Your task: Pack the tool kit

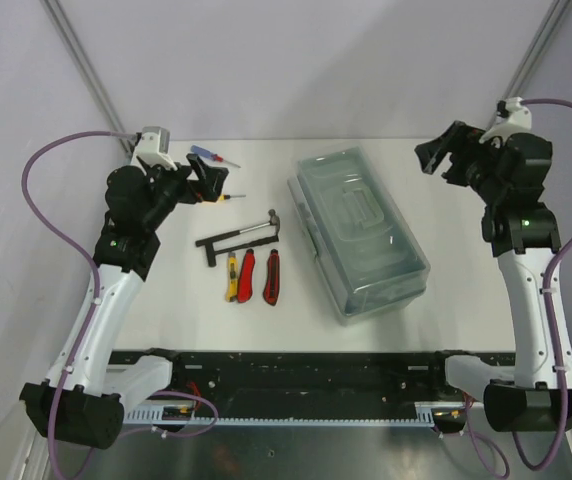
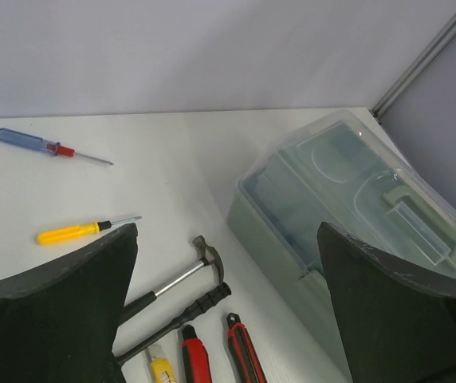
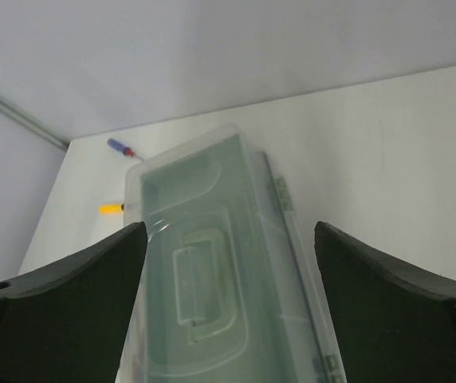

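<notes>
The tool kit's grey-green toolbox (image 1: 358, 232) lies on the white table with its translucent lid down and the handle (image 3: 196, 283) on top. Left of it lie a small hammer (image 1: 258, 227), a black L-shaped bar (image 1: 224, 241), a yellow knife (image 1: 232, 279) and two red knives (image 1: 247, 275) (image 1: 271, 277). A blue screwdriver (image 1: 212, 155) and a yellow-handled one (image 1: 228, 199) lie farther back. My left gripper (image 1: 208, 180) hovers open over the screwdrivers, holding nothing. My right gripper (image 1: 438, 152) hangs open in the air beyond the box's far right corner, its fingers (image 3: 100, 271) framing the lid from above.
The table's back edge meets a pale wall with slanted metal posts (image 1: 81, 65) at both corners. Both arm bases and a black rail (image 1: 296, 365) line the near edge. The left wrist view shows the hammer (image 2: 188, 271) and knives (image 2: 244, 351) between the fingers.
</notes>
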Controlling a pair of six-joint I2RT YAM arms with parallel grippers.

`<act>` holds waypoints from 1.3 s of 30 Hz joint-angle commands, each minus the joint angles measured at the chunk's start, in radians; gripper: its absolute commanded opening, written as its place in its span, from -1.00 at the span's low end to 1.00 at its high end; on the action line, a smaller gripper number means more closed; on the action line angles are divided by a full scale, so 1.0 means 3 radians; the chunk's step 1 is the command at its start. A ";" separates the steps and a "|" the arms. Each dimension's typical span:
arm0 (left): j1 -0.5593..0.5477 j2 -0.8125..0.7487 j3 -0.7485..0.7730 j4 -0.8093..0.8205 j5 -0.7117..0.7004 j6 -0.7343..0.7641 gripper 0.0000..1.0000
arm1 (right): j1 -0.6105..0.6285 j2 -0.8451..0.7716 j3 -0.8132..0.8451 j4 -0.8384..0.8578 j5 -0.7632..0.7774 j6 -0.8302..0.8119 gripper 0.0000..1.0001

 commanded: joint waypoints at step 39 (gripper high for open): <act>-0.0694 0.1944 -0.1938 0.4467 0.1136 -0.2543 0.99 | 0.2080 0.0869 -0.0015 -0.0891 0.2401 -0.0446 0.87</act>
